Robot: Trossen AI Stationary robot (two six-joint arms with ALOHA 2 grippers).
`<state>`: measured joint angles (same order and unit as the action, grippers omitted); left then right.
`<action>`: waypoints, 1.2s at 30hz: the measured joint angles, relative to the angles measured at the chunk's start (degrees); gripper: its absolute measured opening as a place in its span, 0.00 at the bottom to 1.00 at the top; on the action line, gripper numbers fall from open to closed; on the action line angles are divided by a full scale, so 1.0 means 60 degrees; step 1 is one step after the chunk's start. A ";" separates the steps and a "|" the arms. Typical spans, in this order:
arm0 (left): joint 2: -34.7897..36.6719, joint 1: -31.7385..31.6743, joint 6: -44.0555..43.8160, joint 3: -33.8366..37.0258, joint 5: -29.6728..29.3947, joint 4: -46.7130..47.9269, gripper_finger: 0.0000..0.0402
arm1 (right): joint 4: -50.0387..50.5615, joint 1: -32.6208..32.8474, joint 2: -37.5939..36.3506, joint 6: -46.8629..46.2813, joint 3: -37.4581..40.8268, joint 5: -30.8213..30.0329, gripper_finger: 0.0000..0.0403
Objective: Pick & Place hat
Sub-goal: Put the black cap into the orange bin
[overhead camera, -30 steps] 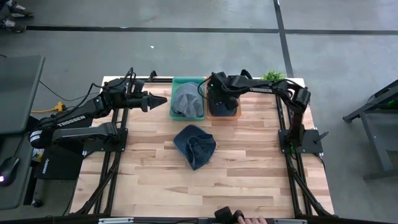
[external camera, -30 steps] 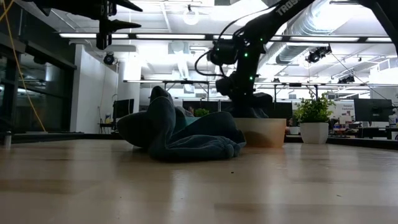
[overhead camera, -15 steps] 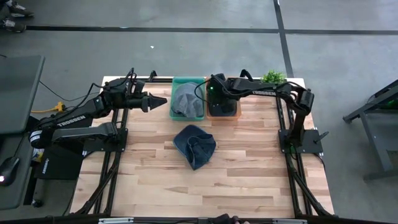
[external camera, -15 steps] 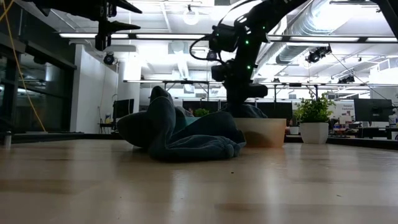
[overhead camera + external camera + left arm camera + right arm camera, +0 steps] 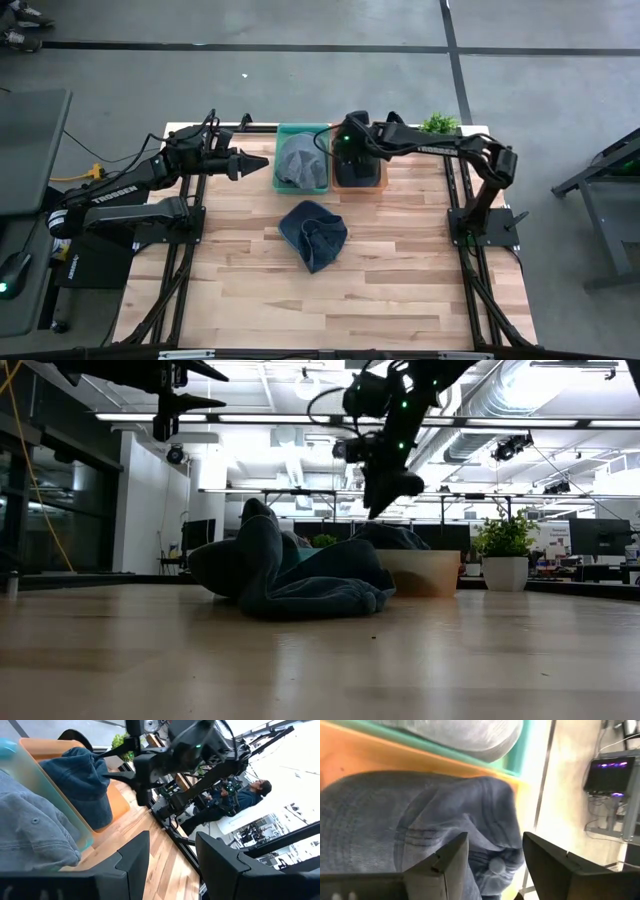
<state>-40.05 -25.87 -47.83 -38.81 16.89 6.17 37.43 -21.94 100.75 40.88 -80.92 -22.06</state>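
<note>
Right gripper, fingers parted and empty, hovers over the orange bin holding 1 blue hat.

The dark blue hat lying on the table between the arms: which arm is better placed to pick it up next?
Probably the right. The right gripper hangs open and empty above the orange bin, which already holds a hat, nearer the dark blue hat. The left gripper waits open beside the green bin.
</note>
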 joint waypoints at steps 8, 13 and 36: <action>0.0000 -0.0003 0.0004 0.0000 0.0018 0.0000 0.40 | -0.0058 0.0362 -0.0595 -0.0224 -0.0004 -0.0493 0.46; 0.0000 -0.0004 0.0004 0.0000 0.0018 0.0170 0.40 | 0.0002 0.0656 -0.1207 -0.1270 -0.0004 -0.0527 0.46; -0.0136 0.1599 -0.2350 0.0000 -0.1417 0.3436 0.40 | 0.1705 0.1276 -0.3709 -0.7962 -0.0004 0.2718 0.46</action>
<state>-40.87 -16.27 -61.93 -38.81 8.38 26.79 47.66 -14.28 78.50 -6.89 -80.95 -5.75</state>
